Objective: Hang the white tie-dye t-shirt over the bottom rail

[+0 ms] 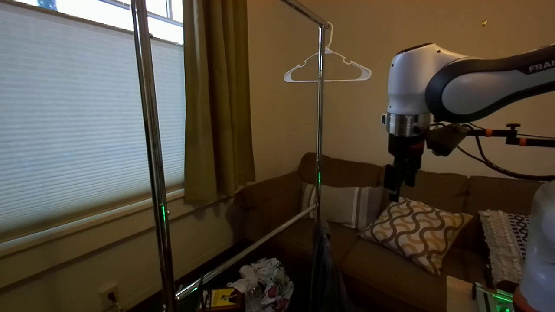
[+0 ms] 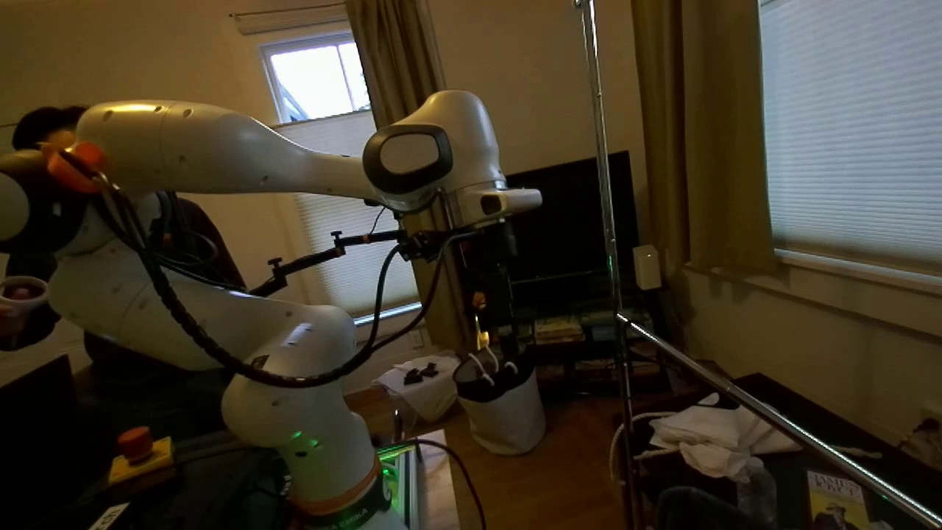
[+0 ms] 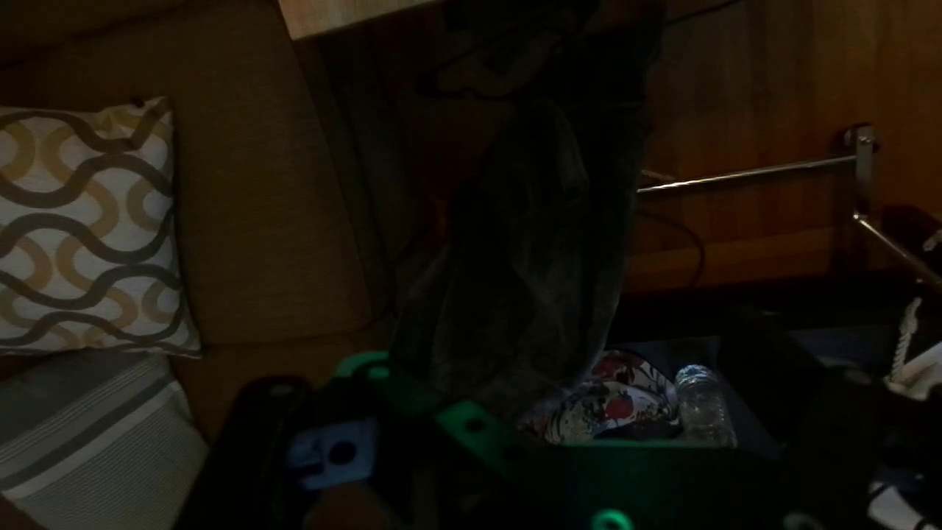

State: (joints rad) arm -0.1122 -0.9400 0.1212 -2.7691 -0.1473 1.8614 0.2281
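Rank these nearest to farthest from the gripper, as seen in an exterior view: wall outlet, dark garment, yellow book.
1. Dark garment, lower middle.
2. Yellow book, lower left, right of the bottom rail.
3. Wall outlet, farther left, past the rail.

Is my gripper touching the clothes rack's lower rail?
Apart: an exterior view shows the striped pillow in the gap between the gripper and the chrome lower rail.

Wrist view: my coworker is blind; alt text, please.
The open gripper spans the bottom of a dim scene, a dark garment at centre. Left: two pillows on a sofa; lower right: printed cloth beside a clear bottle; right: metal bars above wooden floor.
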